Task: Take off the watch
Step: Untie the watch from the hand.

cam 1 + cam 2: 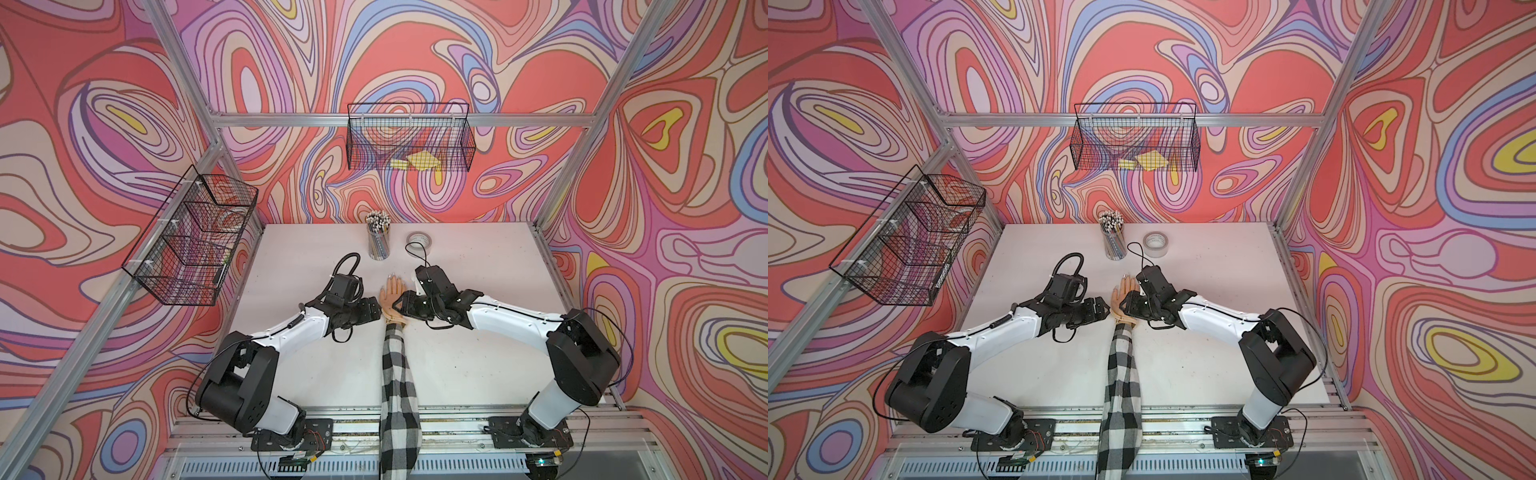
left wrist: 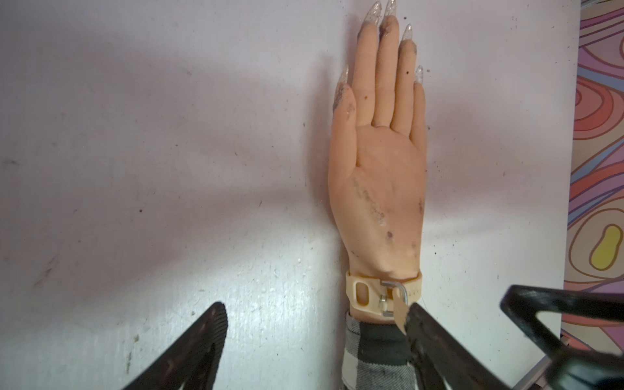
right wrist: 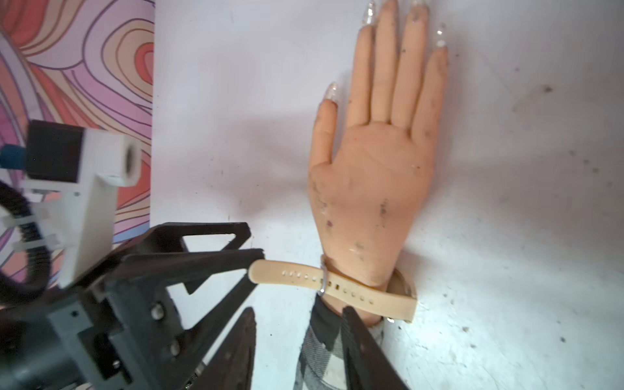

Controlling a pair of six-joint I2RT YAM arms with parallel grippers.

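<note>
The mannequin hand point(image 1: 390, 293) lies palm up at mid-table, its arm in a black-and-white plaid sleeve point(image 1: 397, 374). The watch point(image 3: 337, 285) circles the wrist. Its cream strap tail is pulled out through the metal buckle point(image 2: 393, 297) and sticks out sideways. My left gripper point(image 2: 315, 309) stands open beside the wrist, and one of its fingertips point(image 2: 413, 312) touches the strap tail's end. My right gripper point(image 3: 299, 310) is open on the wrist's other side. One of its fingers point(image 3: 354, 334) lies over the sleeve cuff just below the strap. In both top views the strap shows at the wrist between the grippers.
A cup of pencils point(image 1: 378, 241) and a grey tape roll point(image 1: 419, 241) stand at the back of the white table point(image 1: 478, 353). Wire baskets hang on the back wall point(image 1: 409, 137) and the left frame point(image 1: 191, 237). Both arms reach in from the front rail.
</note>
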